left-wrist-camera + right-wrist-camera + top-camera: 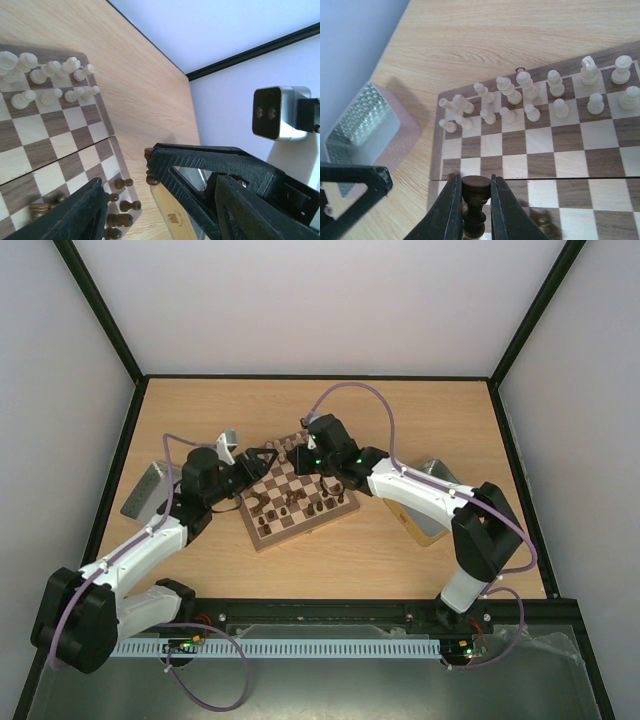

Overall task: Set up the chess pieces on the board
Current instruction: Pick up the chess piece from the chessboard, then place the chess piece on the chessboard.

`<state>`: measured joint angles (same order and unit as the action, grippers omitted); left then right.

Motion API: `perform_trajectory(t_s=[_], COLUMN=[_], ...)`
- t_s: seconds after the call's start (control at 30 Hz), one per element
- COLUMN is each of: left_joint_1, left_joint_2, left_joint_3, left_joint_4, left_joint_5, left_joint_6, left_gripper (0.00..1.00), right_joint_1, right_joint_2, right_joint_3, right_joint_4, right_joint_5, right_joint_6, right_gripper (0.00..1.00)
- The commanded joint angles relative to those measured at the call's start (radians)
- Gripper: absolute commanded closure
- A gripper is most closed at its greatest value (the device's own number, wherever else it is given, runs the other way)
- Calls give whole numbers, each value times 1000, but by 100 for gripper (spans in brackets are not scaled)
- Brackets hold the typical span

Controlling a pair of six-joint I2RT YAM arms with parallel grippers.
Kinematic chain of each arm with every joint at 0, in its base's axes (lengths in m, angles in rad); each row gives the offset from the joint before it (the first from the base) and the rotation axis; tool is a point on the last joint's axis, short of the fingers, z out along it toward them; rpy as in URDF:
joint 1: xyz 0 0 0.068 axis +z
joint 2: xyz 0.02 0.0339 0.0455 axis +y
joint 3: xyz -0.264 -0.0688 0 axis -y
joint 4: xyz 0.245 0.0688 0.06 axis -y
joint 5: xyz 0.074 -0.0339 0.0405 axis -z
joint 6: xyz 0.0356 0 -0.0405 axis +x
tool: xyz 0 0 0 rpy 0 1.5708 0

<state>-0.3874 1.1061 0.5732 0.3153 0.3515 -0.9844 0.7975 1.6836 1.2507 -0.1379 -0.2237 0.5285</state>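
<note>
**Sixteen cream pieces [532, 97] lined up, one dark piece [474, 184] in the right gripper [472, 200]**

Writing: the only mark is a small dark one on a tan flat object [172, 220] beside the board [298, 492]. It is too small to read.

Counts:
- Cream pieces: two rows of eight along one board edge in the right wrist view. The corner cluster is crowded, so the count is less sure there.
- Dark pieces [300, 505]: on the opposite half, too small and overlapped to count.
- Two silver trays: one left of the board [148, 490], one right of it [437, 475] and partly under the right arm.

Pose:
- The board sits mid-table [200, 410], turned at an angle.
- Both arms reach forward from the near edge with elbows bent, and their wrists come close together over the board's far part.
- The right gripper's fingers pinch the dark piece near its top. The piece is tilted, held in the air above the board.
- The left gripper [262, 462] is at the board's left side, fingers spread with nothing held.
</note>
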Motion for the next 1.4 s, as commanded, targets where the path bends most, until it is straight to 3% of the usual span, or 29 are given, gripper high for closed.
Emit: perform_trajectory(t_s=[0.0, 0.13, 0.23, 0.5, 0.7, 1.0, 1.23, 1.37], left_joint_1=[5, 1, -13, -91, -99, -99, -99, -99], left_joint_2=[-41, -56, -59, -118, -90, -55, -11, -5], left_joint_3=[-58, -109, -144, -150, -129, -78, -32, -30], left_joint_4=[148, 223, 296, 295, 264, 244, 198, 176], left_joint_5=[16, 17, 19, -75, -85, -90, -82, -83], left_joint_6=[-56, -58, -31, 205, 294, 363, 408, 419], left_gripper=[41, 49, 50, 55, 66, 62, 75, 72], right_joint_1=[-3, -21, -34, -47, -48, -48, -47, -49], right_joint_2=[-49, -59, -76, -79, -78, -87, -84, -80], right_joint_3=[-12, -31, -98, -193, -226, -240, -252, -261], right_joint_4=[49, 98, 246, 469, 543, 548, 575, 610], right_joint_5=[-8, -52, -123, -257, -315, -348, -374, -383], right_joint_6=[200, 481, 715, 1111, 1217, 1229, 1244, 1260], right_gripper=[89, 88, 86, 87, 87, 87, 86, 86])
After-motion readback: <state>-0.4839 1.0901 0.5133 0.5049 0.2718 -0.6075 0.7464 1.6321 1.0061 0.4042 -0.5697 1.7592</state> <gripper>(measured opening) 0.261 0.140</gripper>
